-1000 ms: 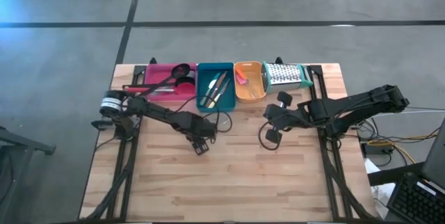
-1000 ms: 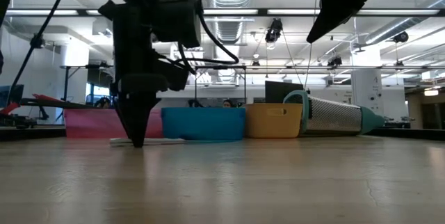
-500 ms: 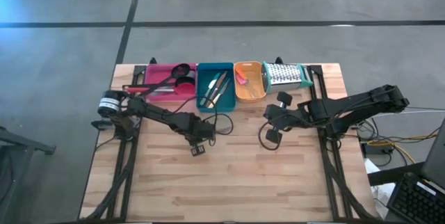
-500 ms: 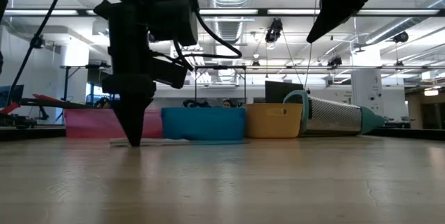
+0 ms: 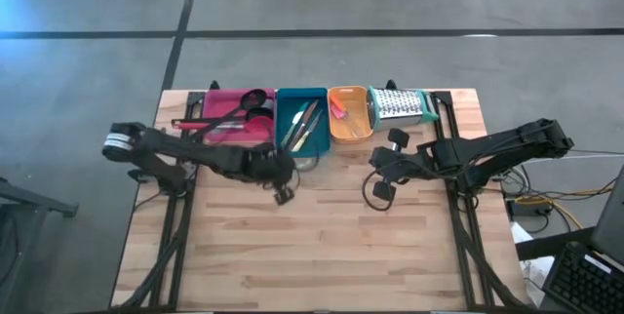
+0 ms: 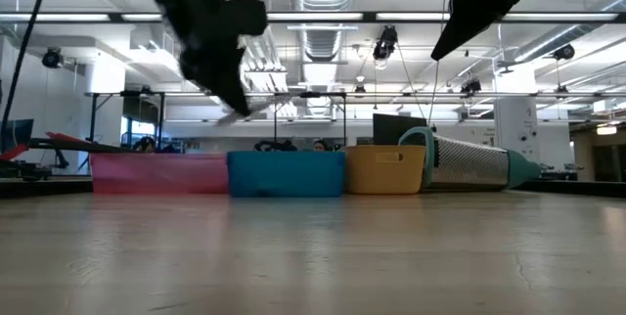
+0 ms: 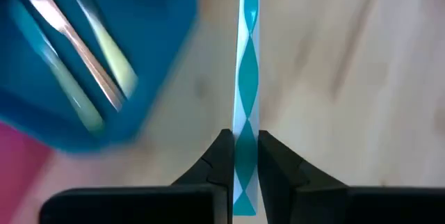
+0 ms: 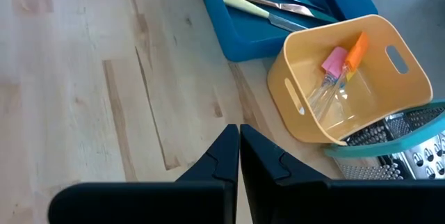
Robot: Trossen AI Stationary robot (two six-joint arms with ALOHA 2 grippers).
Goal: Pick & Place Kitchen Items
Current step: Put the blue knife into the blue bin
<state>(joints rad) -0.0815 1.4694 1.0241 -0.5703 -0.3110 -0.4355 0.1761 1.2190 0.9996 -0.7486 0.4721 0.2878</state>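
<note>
Wooden counter (image 5: 322, 246) was cleared for sorting: a thin white-and-teal stick (image 7: 247, 78) was pinched by the left pincer (image 7: 243, 156) beside the teal tray (image 5: 301, 119), likely its destination; the right pincer (image 8: 238, 151) was held closed, idle.

Two dark arms, looping black cables

A pale wooden plank surface (image 5: 322, 246) carries a row of things along its far edge: a pink tray (image 5: 226, 111), just beside it a teal tray (image 5: 301, 119), then an orange bin (image 5: 348, 114), and a metal grater (image 5: 401, 105) with teal trim lying on its side next to the bin.
</note>
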